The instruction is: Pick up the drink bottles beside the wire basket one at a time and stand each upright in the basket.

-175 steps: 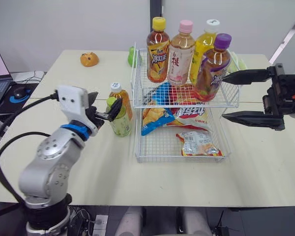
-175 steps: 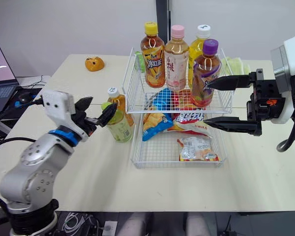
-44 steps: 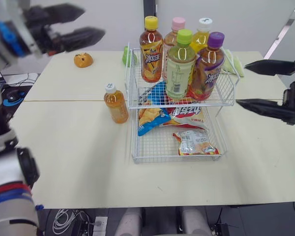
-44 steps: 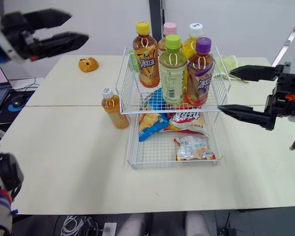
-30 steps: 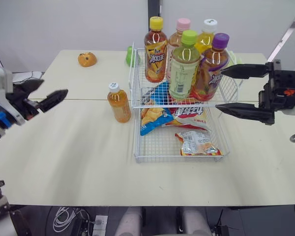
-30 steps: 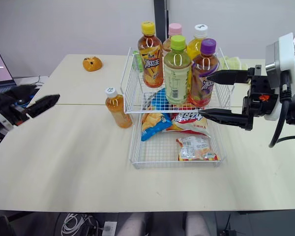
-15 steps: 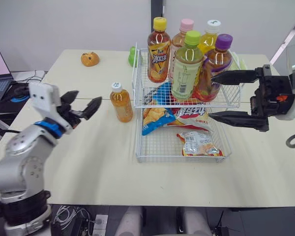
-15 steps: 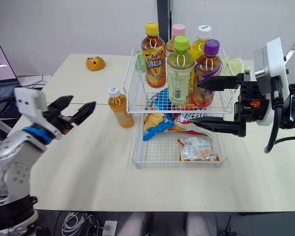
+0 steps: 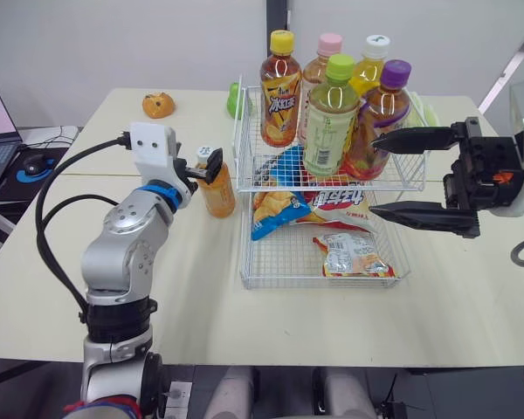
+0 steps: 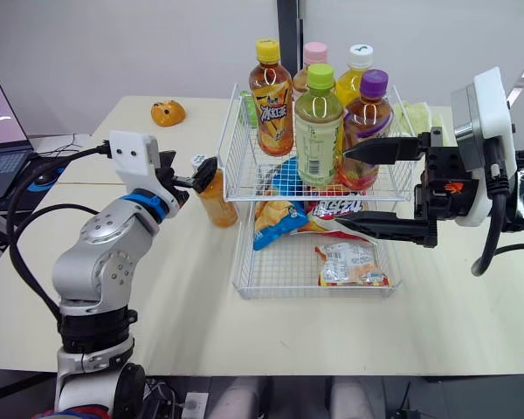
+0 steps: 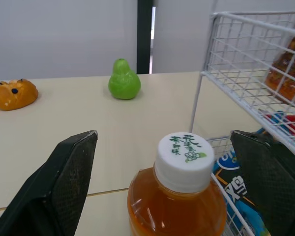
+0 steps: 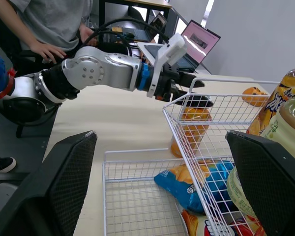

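Nearest: front of table (image 9: 244, 323), then lower tier of wire basket (image 9: 319, 284), holding snack packets (image 9: 349, 255). Left of the basket: orange tea bottle (image 9: 218, 194), white cap, upright on the table, just beside the basket's left wall, not yet lifted. Left gripper (image 11: 163, 147) level with the cap, fingers (image 11: 64, 187) spread wide to either side, touching nothing. Right of the basket: right gripper (image 9: 374, 173), likewise spread and empty, upper tip in line with purple-capped bottle (image 9: 380, 122), contact not determinable. Upper tier: five bottles upright, green-capped bottle (image 9: 330, 113) foremost, yellow-capped bottle (image 9: 279, 87) and three more besides. Farthest: green pear toy (image 11: 124, 81) and orange toy (image 11: 12, 93) toward the table's back. Judged hazards: a grip taken so high on the cap, hence slipping or tipping on lift; one finger catching the basket wire just beside the bottle; scant free room in the upper tier, hence possible knocking of the green-capped bottle on entry. Left wrist view: clear gap between each finger and the cap, hard to judge from the head views. Right wrist view: a person (image 12: 49, 24) and laptop (image 12: 199, 44) beyond the left arm. Head views: full bottle count and both grippers' places against the basket.
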You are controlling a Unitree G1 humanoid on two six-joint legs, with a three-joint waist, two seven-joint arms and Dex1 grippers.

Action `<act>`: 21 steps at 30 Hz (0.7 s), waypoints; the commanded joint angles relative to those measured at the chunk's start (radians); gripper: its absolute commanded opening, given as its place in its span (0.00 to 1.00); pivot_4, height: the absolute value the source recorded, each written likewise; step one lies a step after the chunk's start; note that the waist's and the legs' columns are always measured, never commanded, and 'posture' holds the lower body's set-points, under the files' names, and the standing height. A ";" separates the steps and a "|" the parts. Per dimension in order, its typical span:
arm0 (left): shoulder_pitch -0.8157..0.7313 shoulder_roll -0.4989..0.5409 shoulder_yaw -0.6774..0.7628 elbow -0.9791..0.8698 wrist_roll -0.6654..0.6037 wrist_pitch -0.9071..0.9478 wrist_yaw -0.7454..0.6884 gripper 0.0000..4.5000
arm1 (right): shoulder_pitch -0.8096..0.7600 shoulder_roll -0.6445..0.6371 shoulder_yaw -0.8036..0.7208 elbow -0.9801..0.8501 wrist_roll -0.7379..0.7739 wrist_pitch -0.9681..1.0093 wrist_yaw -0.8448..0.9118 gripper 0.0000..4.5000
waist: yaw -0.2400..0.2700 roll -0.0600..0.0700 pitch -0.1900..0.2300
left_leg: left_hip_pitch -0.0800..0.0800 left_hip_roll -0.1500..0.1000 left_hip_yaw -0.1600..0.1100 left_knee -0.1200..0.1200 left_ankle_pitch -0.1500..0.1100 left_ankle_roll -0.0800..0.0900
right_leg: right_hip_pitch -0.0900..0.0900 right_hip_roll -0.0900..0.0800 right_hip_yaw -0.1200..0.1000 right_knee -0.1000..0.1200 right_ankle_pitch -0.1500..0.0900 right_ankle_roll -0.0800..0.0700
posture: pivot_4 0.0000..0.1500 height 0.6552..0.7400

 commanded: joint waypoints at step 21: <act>-0.045 -0.036 -0.030 0.055 0.033 -0.045 -0.035 0.31 | 0.004 -0.020 -0.060 -0.017 -0.006 -0.008 -0.018 1.00 | 0.001 0.000 0.000 | 0.000 0.000 -0.001 0.000 0.000 0.000 | 0.000 0.000 0.000 0.000 0.000 0.000 | 1.00 1.00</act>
